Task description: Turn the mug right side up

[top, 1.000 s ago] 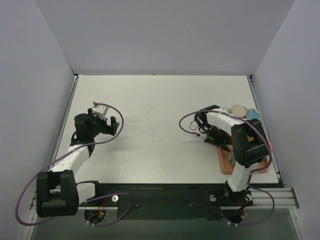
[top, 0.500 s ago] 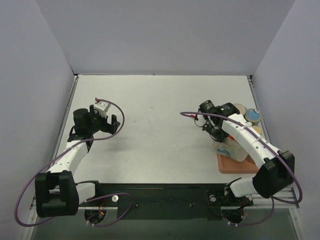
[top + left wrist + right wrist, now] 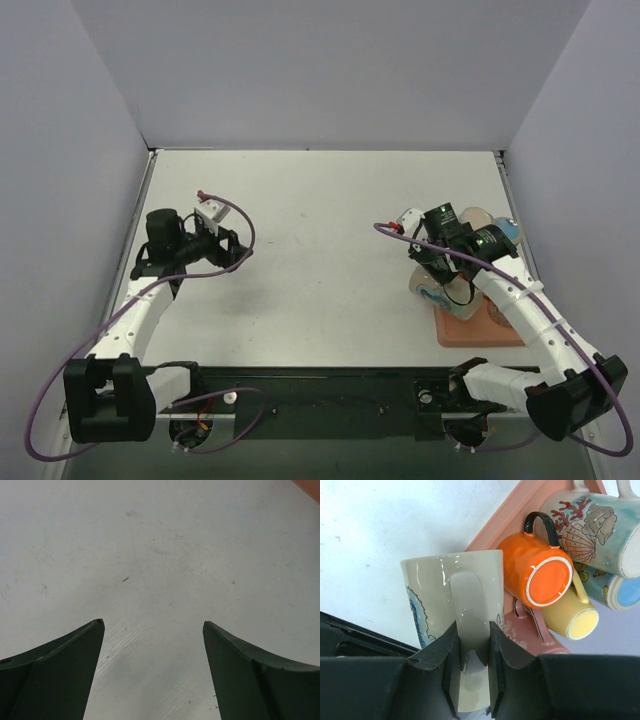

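Note:
A beige mug with blue drawings [image 3: 427,595] is held by its handle [image 3: 470,605] in my right gripper [image 3: 472,630], which is shut on it. In the top view the mug [image 3: 433,282] hangs tilted at the left edge of the orange tray [image 3: 492,336], just under the right gripper [image 3: 446,264]; its rim and base do not show clearly there. My left gripper [image 3: 232,251] is open and empty over the bare table at the left, its fingers [image 3: 75,655] wide apart around its midpoint [image 3: 152,625].
Behind the held mug on the tray [image 3: 502,517] lie an orange mug [image 3: 535,567], a yellow mug [image 3: 575,620], a seashell-patterned mug [image 3: 600,525], a blue one [image 3: 616,587] and a pink one [image 3: 530,635]. Mugs [image 3: 480,219] show at the tray's far end.
My right arm has swung outward and its gripper has carried the beige mug from over the tray toward the tray's left edge. My left gripper has shifted slightly right.

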Controlling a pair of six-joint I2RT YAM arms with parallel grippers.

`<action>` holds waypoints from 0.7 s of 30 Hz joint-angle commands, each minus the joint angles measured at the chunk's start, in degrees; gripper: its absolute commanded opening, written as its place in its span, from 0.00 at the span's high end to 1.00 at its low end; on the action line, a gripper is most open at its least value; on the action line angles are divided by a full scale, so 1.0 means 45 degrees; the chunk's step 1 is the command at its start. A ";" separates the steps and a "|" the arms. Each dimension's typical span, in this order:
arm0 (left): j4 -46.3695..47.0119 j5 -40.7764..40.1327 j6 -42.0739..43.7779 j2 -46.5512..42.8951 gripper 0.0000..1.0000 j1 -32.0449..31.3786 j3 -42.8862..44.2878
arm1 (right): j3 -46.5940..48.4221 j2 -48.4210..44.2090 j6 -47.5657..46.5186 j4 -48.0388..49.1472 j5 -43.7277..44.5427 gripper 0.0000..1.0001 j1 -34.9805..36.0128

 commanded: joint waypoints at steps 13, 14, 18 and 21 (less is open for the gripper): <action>-0.1495 0.3089 -0.0889 -0.0888 0.07 -0.2797 0.2729 | -0.0261 -0.1896 0.2769 0.7112 -0.4759 1.00 0.1223; -0.1396 0.3029 -0.1200 -0.0830 0.07 -0.3205 0.3040 | -0.0397 -0.1876 0.2928 0.7487 -0.5108 1.00 0.1476; -0.1395 0.2659 -0.1826 -0.0537 0.04 -0.4319 0.4055 | -0.0516 -0.1428 0.4022 0.9500 -0.5406 1.00 0.2451; -0.1825 0.2560 -0.1614 -0.0089 0.04 -0.5122 0.4527 | -0.0340 -0.0978 0.4199 1.0164 -0.5171 1.00 0.3214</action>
